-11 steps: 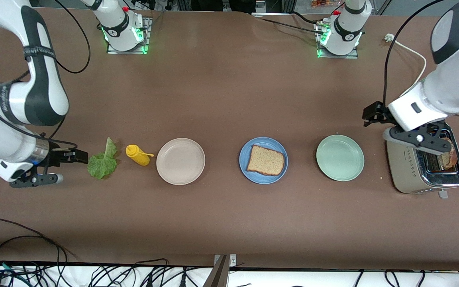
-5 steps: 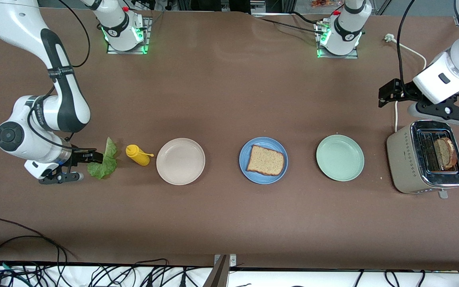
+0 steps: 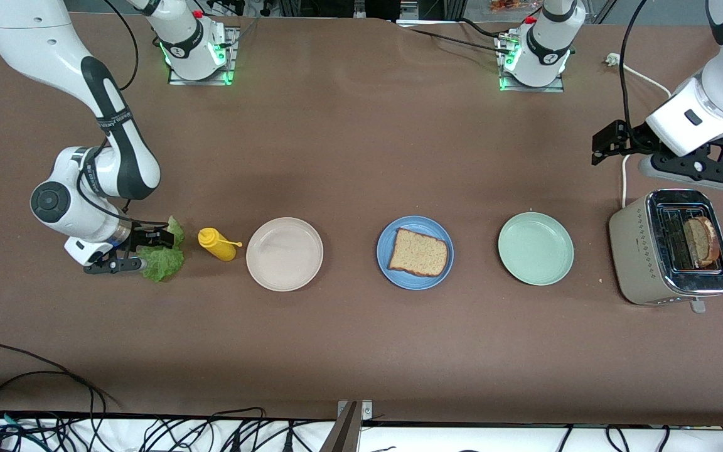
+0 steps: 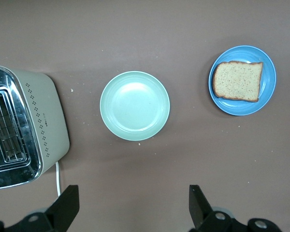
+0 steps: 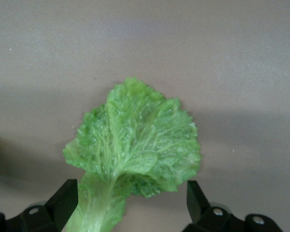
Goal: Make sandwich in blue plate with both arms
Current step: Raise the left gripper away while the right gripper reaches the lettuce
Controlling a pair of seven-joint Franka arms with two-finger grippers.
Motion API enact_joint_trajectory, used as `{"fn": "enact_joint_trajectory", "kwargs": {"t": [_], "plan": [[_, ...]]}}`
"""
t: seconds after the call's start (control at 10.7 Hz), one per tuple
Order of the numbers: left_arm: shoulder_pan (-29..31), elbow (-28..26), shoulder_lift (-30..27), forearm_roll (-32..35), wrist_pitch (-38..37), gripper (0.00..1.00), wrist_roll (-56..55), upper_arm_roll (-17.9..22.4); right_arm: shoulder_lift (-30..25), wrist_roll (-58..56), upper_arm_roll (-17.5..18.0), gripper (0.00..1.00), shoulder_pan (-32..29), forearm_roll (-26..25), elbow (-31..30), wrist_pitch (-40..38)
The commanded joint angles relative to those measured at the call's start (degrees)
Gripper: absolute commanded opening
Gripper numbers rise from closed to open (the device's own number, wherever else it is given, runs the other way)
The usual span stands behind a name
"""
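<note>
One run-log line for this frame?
right pincer: open over ruffled green lettuce leaf | left pincer: open above silver toaster | round blue plate: one brown bread slice

Brown table (image 3: 361, 144) with tangled black cables (image 3: 148, 433) along its near edge.

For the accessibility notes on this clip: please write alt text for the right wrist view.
A ruffled green lettuce leaf lies flat on the brown table, its stem end between the open jaws of the right gripper. A sliver of the yellow bottle is in view at the left edge.
</note>
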Motion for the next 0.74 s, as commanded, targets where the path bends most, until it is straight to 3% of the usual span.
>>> {"fn": "enact_joint_trajectory", "kwargs": {"t": [0.0,0.37,0.65], "plan": [[1.4,-2.5,-2.5,-1.0,1.4,1.0,-0.4,-1.4,-1.3,-1.0,0.2,1.0,-0.2,0.2,-1.2,1.0],[1.5,-1.0,-1.0,-0.3,0.6,1.0,-0.5,-1.5,0.0,-3.8,0.2,1.0,-0.2,-0.6,-0.8,4.9],[1.4,-0.6,-0.8,-0.1,0.5,1.0,-0.5,-1.5,1.7,-4.3,0.2,0.94,-0.2,-0.6,-0.8,7.6]]}}
